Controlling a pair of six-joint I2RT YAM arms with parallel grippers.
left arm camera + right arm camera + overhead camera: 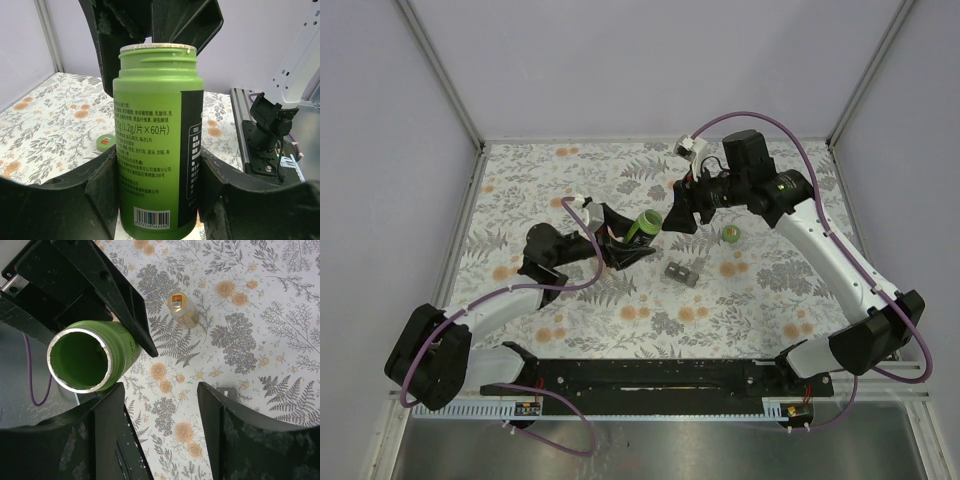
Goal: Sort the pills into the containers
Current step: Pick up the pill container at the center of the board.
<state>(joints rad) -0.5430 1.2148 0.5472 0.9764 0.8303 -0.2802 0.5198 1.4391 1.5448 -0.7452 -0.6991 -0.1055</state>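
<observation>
Two arms meet mid-counter point(760, 290). The left gripper point(628, 243) has its jaws closed on the uncapped green pill bottle point(155, 145), tilted rightward. The right gripper point(160, 400) hovers near its mouth, jaws apart, empty. A green cap point(730, 234) lies farther right.

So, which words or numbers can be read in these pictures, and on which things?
"1.2g/片×60片": label of the green bottle.
Other label lines and barcode digits: too small to read in full.
Sticker on the small vial: too blurred.
</observation>
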